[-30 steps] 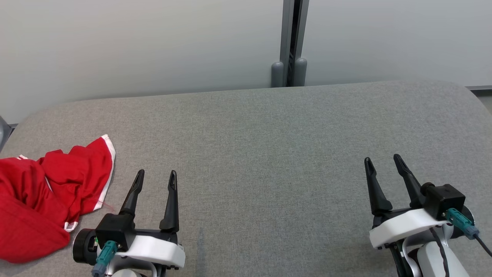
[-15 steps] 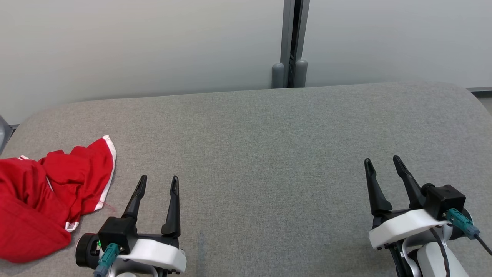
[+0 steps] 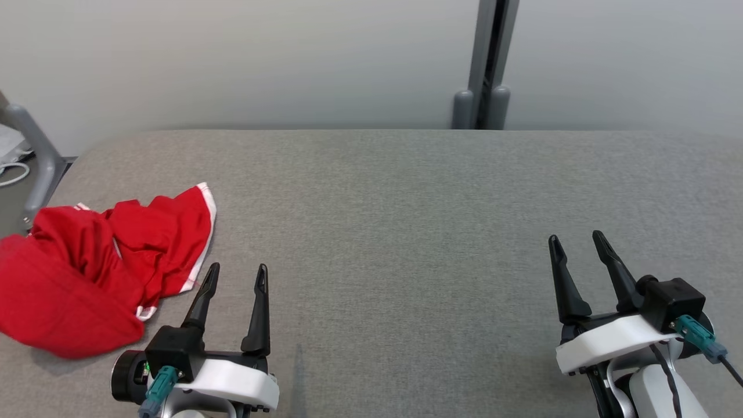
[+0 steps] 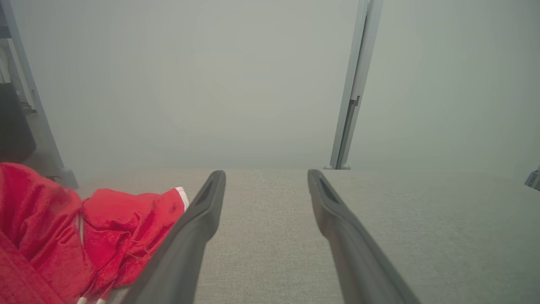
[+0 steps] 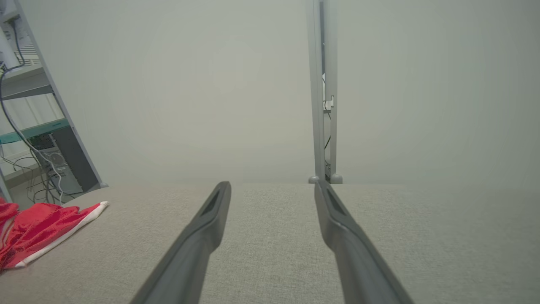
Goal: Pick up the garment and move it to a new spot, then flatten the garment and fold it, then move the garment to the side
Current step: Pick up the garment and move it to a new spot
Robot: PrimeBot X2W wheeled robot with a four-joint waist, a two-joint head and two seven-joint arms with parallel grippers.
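Observation:
A crumpled red garment (image 3: 98, 267) with white trim lies in a heap at the left end of the grey table (image 3: 406, 220). In the left wrist view the garment (image 4: 71, 232) sits just left of my left fingers. My left gripper (image 3: 236, 274) is open and empty, hovering low just right of the garment's trimmed edge. Far to the right, my right gripper (image 3: 574, 241) is open too, with nothing between its fingers. The right wrist view catches the garment (image 5: 38, 232) at its far left.
A pale wall with a grey vertical post (image 3: 484, 64) runs behind the table. A grey metal frame leg (image 3: 35, 151) and cables stand off the table's left end. Shelving with equipment (image 5: 38, 139) is seen at the left.
The head camera has swung to the left, so the garment and the post sit further right in view. Both grippers keep their pose and stay open.

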